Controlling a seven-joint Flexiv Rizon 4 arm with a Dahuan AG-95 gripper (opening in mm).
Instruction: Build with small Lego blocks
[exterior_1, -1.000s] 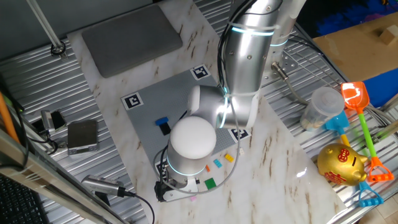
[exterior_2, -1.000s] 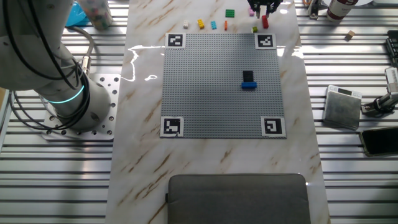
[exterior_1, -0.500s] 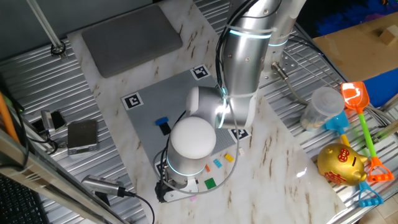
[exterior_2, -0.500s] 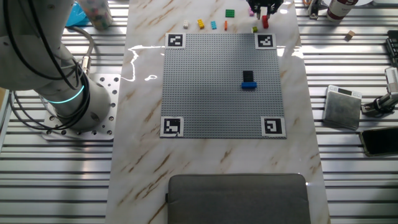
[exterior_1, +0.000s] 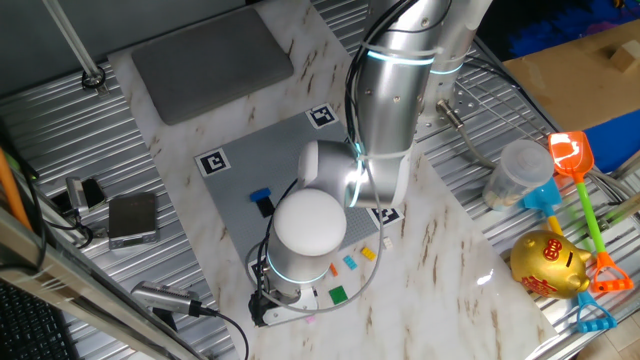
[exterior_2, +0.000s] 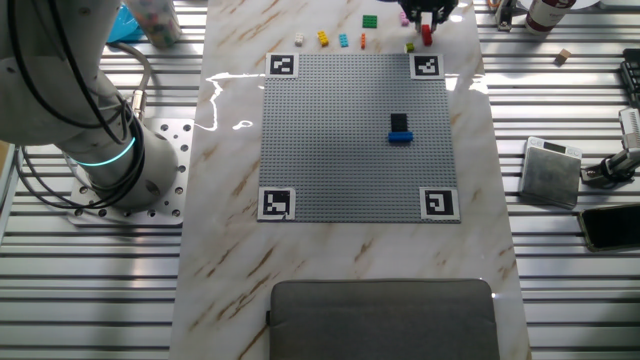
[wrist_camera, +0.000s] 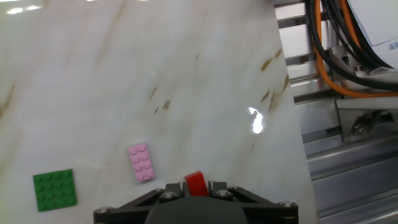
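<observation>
Pinching a red brick (wrist_camera: 195, 183) between its two fingers, the tool (wrist_camera: 196, 190) hangs over the marble surface (wrist_camera: 186, 81) at the far edge in the other fixed view, where the tool (exterior_2: 424, 14) shows as a dark shape with the red brick (exterior_2: 426, 35) just below it. In the hand view a pink brick (wrist_camera: 141, 162) lies flat on the surface just left of the tool, and a green square plate (wrist_camera: 55, 190) lies further left, apart from it. In the other fixed view a loose row of small bricks sits along the surface beyond the grey baseplate (exterior_2: 350, 140): a white brick (exterior_2: 299, 40), a yellow brick (exterior_2: 323, 39), a light blue brick (exterior_2: 343, 41), an orange brick (exterior_2: 363, 41), and the green plate (exterior_2: 370, 21) a little behind them. On the baseplate a black brick (exterior_2: 400, 122) stands touching a blue brick (exterior_2: 400, 137), between the two right-hand corner markers. The arm (exterior_1: 385, 110) bends down over the baseplate in the one fixed view, hiding the tool there.
</observation>
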